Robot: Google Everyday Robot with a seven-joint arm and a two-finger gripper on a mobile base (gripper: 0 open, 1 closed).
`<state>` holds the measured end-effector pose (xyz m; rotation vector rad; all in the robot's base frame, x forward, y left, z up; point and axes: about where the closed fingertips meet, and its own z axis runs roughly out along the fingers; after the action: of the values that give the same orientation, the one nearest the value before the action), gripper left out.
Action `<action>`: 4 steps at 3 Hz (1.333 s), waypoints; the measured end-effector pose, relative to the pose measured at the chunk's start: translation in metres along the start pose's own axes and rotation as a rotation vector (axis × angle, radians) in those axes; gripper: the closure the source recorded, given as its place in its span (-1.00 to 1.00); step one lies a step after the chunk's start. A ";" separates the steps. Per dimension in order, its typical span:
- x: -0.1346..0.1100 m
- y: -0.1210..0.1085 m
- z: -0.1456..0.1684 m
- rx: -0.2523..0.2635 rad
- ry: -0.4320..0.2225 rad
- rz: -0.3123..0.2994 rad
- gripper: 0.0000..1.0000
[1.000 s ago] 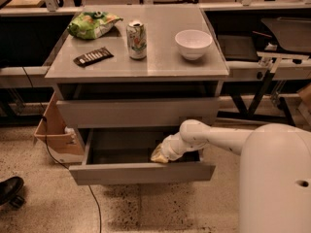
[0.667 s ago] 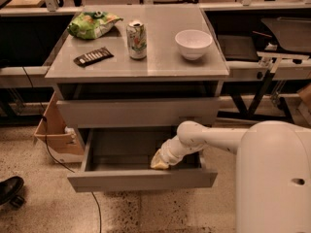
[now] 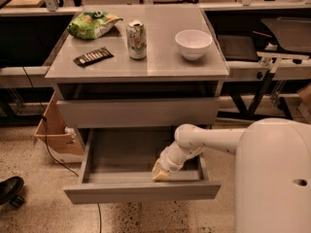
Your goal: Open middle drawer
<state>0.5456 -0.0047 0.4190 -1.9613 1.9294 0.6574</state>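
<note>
The middle drawer [image 3: 141, 190] is pulled well out of the grey cabinet. Its plain flat front faces me and its shallow grey tray [image 3: 124, 154] looks bare. My gripper [image 3: 160, 174] reaches down into the tray at its front right, just behind the drawer front, with yellowish tips close to the inner face. My white arm [image 3: 209, 140] comes in from the right. The drawer front above it [image 3: 138, 111] is shut. Anything below the open drawer is hidden.
On the cabinet top [image 3: 160, 64] are a green chip bag [image 3: 92, 23], a soda can [image 3: 136, 39], a white bowl [image 3: 193, 43] and a dark snack bar [image 3: 93, 56]. A cardboard box [image 3: 54, 130] and a cable stand at the left. My white base [image 3: 277, 178] fills the lower right.
The middle drawer has slid further out toward me, and my gripper has moved with it, staying just behind its front.
</note>
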 end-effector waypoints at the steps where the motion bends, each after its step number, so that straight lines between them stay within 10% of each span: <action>1: -0.001 0.025 -0.003 -0.086 0.003 0.011 1.00; 3: -0.003 0.056 -0.012 -0.209 -0.018 0.039 1.00; 4: 0.006 0.055 -0.028 -0.144 -0.053 0.109 1.00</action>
<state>0.4937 -0.0268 0.4450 -1.9098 2.0188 0.8917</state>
